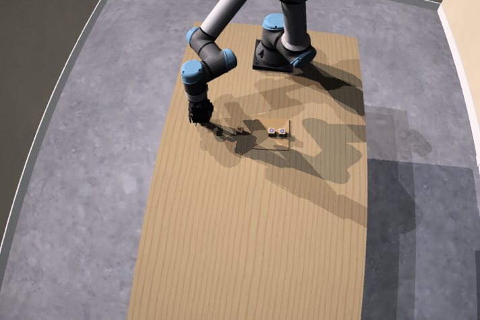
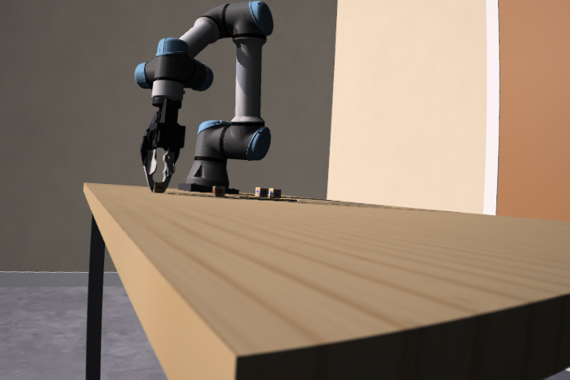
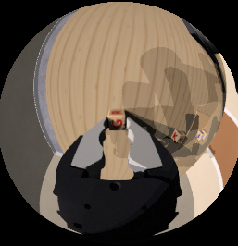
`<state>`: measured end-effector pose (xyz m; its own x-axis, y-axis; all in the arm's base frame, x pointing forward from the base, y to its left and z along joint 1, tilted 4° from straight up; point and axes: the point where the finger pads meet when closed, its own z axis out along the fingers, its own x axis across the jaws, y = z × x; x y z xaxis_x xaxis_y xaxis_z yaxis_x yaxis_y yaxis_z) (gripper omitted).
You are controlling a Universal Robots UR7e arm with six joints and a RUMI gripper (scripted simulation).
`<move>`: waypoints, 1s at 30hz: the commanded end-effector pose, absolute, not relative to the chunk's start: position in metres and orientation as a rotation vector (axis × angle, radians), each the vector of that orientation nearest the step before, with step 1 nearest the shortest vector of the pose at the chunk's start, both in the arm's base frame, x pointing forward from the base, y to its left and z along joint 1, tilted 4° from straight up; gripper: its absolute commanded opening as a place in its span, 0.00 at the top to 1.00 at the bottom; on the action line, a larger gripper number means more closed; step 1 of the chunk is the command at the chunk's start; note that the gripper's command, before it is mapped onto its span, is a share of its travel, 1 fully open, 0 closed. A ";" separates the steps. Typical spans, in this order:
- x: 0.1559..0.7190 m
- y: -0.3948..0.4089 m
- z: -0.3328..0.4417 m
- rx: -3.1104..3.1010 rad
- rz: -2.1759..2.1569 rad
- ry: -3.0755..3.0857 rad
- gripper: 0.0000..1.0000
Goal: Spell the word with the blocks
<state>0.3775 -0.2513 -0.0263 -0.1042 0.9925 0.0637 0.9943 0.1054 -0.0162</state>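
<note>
My gripper [image 2: 158, 189] [image 3: 117, 117] points down at the table's left side in the top view. It is shut on the G block [image 3: 117, 121] [image 2: 158, 187], whose top shows a red G in the wrist view. The block is at table level. The O block [image 1: 272, 130] [image 2: 261, 191] and the D block [image 1: 282, 131] [image 2: 274, 193], both with blue letters, sit side by side on the mat [image 1: 276, 143], with D on the base's left. The fourth block [image 1: 239, 129] [image 2: 218, 191] [image 3: 178, 136], with a red letter, stands off the mat, between it and my gripper.
The robot's base [image 1: 273, 58] [image 2: 206, 175] stands behind the mat. The wooden table [image 1: 248, 231] [image 2: 322, 265] has its left edge close to my gripper in the top view. Arm shadows fall over the mat and the fourth block.
</note>
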 end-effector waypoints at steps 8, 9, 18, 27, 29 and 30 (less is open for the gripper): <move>0.380 -0.256 0.035 -2.066 -0.047 -2.295 0.95; 0.380 -0.257 0.043 -2.066 -0.047 -2.295 0.95; 0.381 -0.259 0.074 -2.066 -0.047 -2.295 0.95; 0.381 -0.258 0.074 -2.065 -0.047 -2.294 0.95; 0.381 -0.258 0.074 -2.065 -0.047 -2.294 0.95; 0.381 -0.258 0.074 -2.065 -0.047 -2.294 0.95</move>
<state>0.3803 -0.2566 0.0716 -0.1053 0.9925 0.0624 0.9942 0.1065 -0.0150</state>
